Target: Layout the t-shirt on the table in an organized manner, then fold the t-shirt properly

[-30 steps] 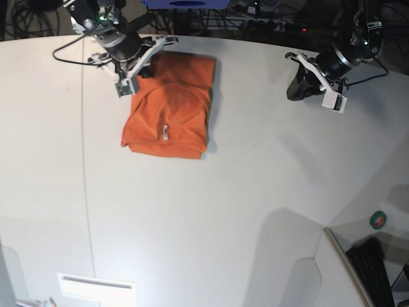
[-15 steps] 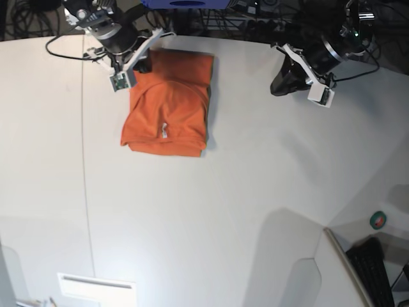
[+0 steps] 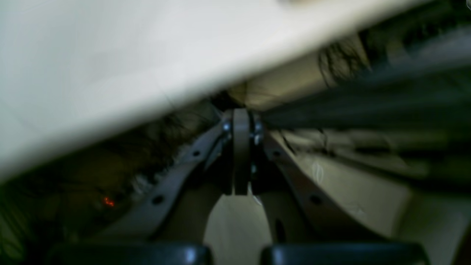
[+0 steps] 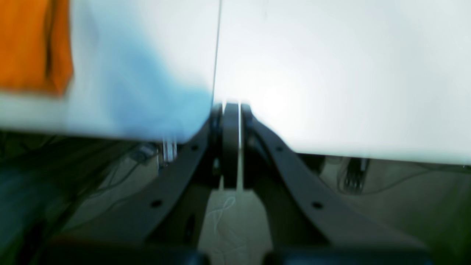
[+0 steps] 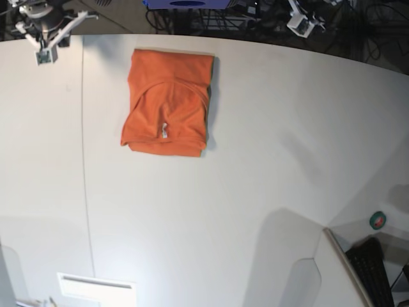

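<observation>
The orange t-shirt [image 5: 167,102] lies folded into a compact rectangle on the far part of the white table [image 5: 255,160], with a small white tag showing near its front edge. Neither gripper touches it. My right gripper [image 4: 231,110] is shut and empty, hanging over the table's far edge beside the dark seam, and a corner of the t-shirt [image 4: 33,44] shows to its upper left. My left gripper [image 3: 241,117] is shut and empty too, held beyond the table edge [image 3: 110,73] above cables and floor. In the base view the right arm [image 5: 46,29] sits at the far-left corner and the left arm [image 5: 299,19] at the far right.
A thin dark seam [image 5: 84,160] runs front to back along the table's left side. Cables and equipment lie behind the far edge. At the lower right a white panel, a green round object [image 5: 378,220] and a dark keyboard [image 5: 374,272] sit on the table.
Both arms have drawn back from the table to its far edge, the right one leaving the shirt's far-left corner. The folded shirt has stayed in place.
</observation>
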`<state>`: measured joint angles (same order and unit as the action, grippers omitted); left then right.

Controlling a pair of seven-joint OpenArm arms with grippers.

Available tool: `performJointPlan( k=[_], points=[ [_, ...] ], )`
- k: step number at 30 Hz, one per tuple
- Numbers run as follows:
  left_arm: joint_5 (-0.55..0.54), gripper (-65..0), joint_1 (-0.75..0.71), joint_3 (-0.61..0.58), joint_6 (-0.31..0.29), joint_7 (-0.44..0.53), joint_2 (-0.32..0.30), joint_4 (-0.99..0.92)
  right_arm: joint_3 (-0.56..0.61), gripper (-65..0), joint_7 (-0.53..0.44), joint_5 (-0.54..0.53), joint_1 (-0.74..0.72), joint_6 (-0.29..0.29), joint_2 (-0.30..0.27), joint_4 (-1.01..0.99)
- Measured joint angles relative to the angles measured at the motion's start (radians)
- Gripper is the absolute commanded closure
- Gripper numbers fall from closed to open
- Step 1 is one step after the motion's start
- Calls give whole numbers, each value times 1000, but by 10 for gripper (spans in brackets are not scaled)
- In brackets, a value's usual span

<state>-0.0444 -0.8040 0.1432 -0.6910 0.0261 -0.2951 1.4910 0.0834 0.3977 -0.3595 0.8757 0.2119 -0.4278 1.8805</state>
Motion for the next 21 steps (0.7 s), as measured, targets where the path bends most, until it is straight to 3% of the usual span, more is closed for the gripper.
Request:
performJointPlan(
  k=[4,6,8,12,16,19,21],
  points=[
    [27,0,-84,4,2,63,-8,-41,14,0,13,0,189,-9,5,-25],
    [52,0,-91,-40,10,80,-11,-124,85,0,-7,7,196,-25,5,-125],
    [76,0,-67,-103,5,103,-10,-250,164,0,1,-10,128,-113,18,-275],
    [72,0,87,-233,6,198,8,-584,240,0,-1,2,-106,-232,93,-652],
    [57,0,315,-370,146,291,37,-975,241,0,-26,10,-327,-371,159,-1015],
    [60,0,476,-459,207,382,96,-1300,252,0,-214,-6,-475,-486,207,-1325],
    [62,0,547,-481,273,406,136,-1448,295,0,-398,-3,-567,-485,238,-1540]
  ],
)
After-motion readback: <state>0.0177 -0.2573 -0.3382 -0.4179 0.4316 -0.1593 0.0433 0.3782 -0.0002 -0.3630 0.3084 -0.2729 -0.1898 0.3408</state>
